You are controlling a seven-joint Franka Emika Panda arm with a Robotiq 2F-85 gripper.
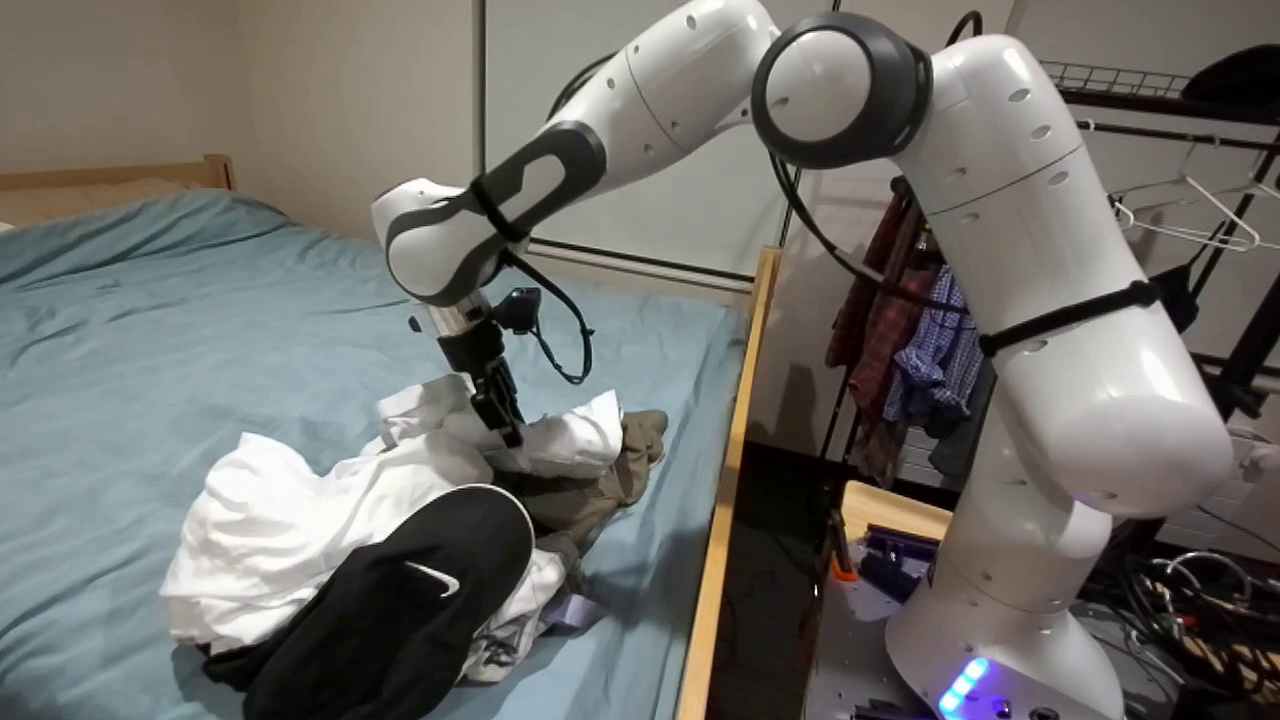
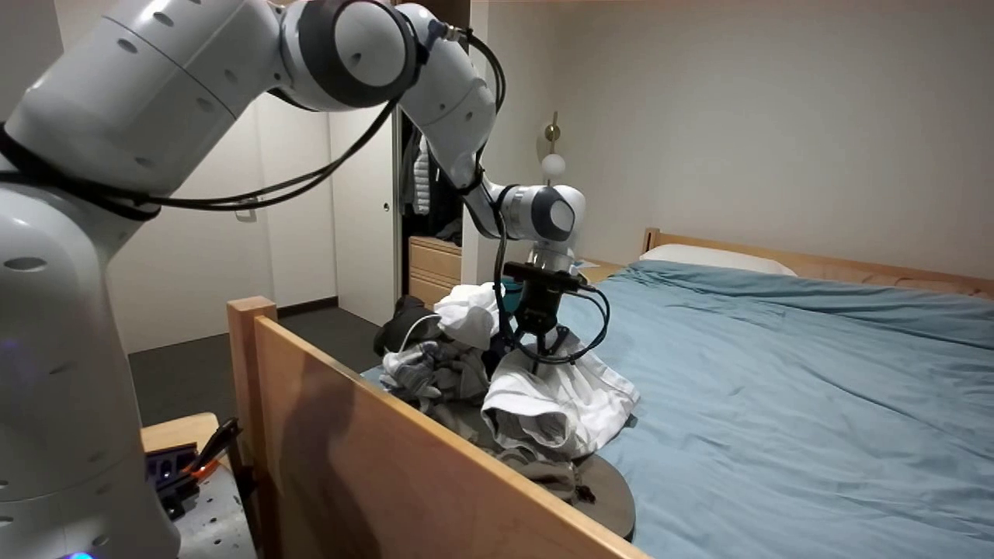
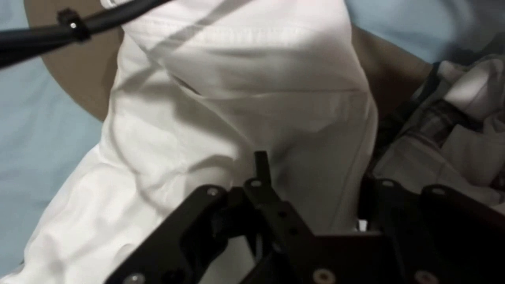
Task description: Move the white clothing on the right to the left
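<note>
A white garment (image 1: 585,440) lies on top of a clothes pile on the bed, on the side near the footboard. It also shows in an exterior view (image 2: 578,396) and fills most of the wrist view (image 3: 236,71). Another white cloth (image 1: 290,530) lies beside it in the pile and shows in an exterior view (image 2: 470,314). My gripper (image 1: 510,435) points down onto the white garment, also in an exterior view (image 2: 540,357). In the wrist view its fingers (image 3: 313,173) stand apart, with white fabric below and between them. The right fingertip is dark and partly hidden at the garment's edge.
A black item with a white swoosh (image 1: 440,560) lies in the pile. A brown item with a rounded edge (image 2: 609,493) and grey plaid cloth (image 3: 453,146) lie beside the white garment. The wooden footboard (image 2: 435,458) stands between robot base and bed (image 1: 200,340).
</note>
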